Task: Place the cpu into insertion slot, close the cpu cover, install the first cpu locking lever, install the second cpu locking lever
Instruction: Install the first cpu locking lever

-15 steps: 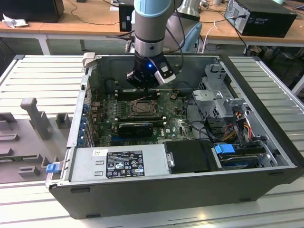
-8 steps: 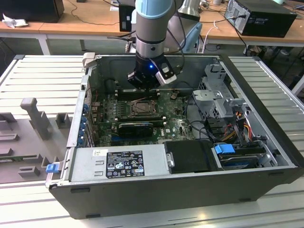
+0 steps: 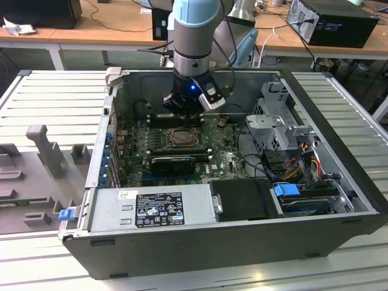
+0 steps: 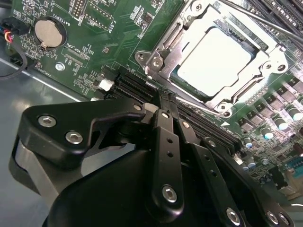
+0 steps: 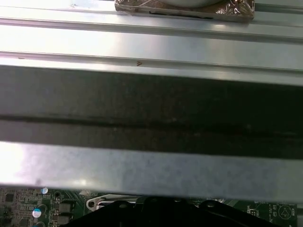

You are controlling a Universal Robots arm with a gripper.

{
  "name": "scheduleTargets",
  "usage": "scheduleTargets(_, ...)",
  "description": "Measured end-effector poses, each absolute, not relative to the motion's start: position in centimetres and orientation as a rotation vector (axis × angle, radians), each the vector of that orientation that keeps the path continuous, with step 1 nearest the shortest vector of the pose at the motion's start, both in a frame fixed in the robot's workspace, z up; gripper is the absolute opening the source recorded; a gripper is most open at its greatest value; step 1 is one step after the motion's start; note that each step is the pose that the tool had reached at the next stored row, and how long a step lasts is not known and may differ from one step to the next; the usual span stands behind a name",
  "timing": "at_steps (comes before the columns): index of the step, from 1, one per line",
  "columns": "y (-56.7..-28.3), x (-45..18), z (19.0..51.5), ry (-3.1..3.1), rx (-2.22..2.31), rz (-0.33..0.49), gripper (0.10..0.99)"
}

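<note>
Lying flat and face-up in the insertion slot (image 4: 222, 59), the cpu (image 4: 215, 56) sat square to the socket, framed by the lowered cpu cover (image 4: 265, 66). Just beside it, the gripper (image 4: 163, 97) hovered, fingers pressed together, gripping nothing.

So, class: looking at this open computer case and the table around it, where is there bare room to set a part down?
Bare room: the ribbed metal table on the exterior view's left, between the case wall and the grey fixture block. Also the ribbed strip on the right. Crowded: inside the case, around the gripper, insertion slot and drive cage cables.
</note>
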State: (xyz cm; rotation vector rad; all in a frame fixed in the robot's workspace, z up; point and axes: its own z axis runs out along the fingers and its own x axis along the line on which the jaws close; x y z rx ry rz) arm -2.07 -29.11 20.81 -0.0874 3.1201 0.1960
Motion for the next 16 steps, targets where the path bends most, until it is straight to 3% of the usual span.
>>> scheduleTargets(16,-29.11,-2.00,20.13,3.123,-0.088,0.165,0.106)
